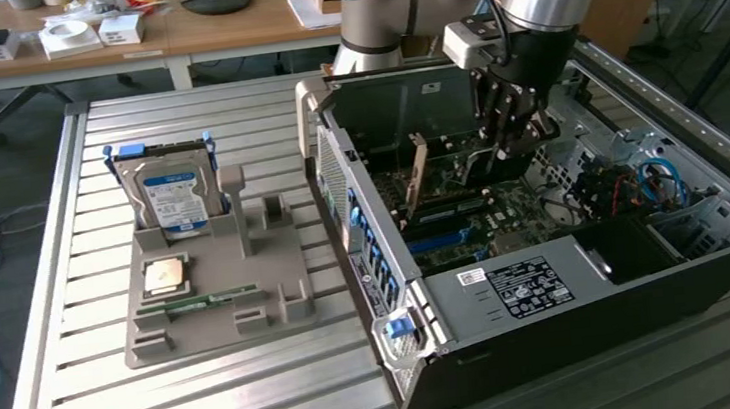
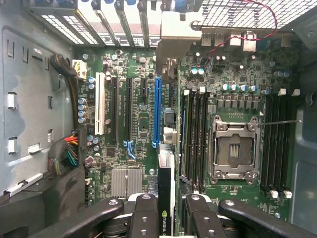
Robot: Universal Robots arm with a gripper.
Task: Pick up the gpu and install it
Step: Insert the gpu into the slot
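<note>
Gpu (image 2: 166, 191) gripped on edge by the claw (image 1: 511, 147) inside the case (image 1: 692, 263)

I see the claw part-closed, one finger (image 2: 143, 215) pressed to each face of the gpu, right of centre in the upper half of the exterior view. In the wrist view I read the card's long axis as parallel to the blue slot (image 2: 157, 111), with its bracket (image 2: 174, 34) at the end toward the rear slot openings. Its edge appears just beside that slot, on the side nearer the socket (image 2: 234, 148). Only one arm is at work. The contact edge is hidden beneath the card itself, so I cannot tell how high it hangs over the board (image 2: 141, 129), nor whether it touches any slot
</note>
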